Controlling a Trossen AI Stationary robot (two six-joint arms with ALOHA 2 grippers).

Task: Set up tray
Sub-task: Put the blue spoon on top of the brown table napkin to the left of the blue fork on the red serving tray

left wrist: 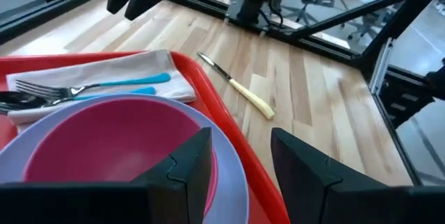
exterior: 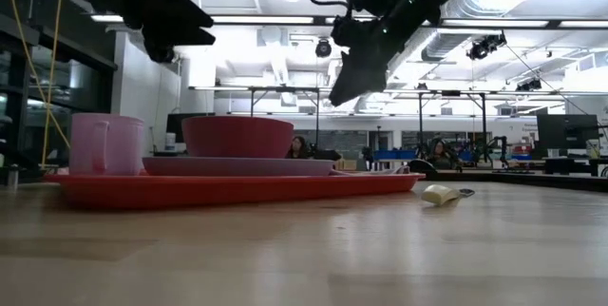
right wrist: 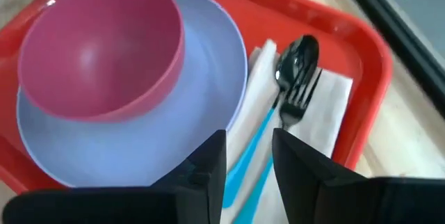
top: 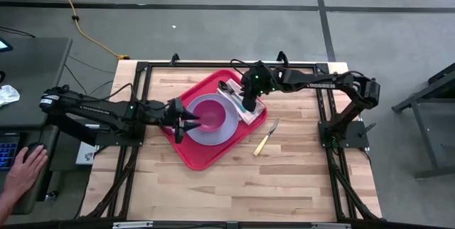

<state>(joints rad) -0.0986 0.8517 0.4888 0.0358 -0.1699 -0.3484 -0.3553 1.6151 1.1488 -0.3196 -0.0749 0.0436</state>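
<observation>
The red tray (top: 213, 151) lies on the desk (top: 298, 179) under both: right gripper (top: 250, 106) part-open above the napkin (top: 250, 109), left gripper (top: 190, 124) also part-open at the bowl (top: 213, 113).

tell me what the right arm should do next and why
Probably lift clear of the tray and go for the knife. The right gripper, jaws parted, hangs over the fork and spoon lying on the napkin; the knife alone lies on the table, outside the tray.
</observation>
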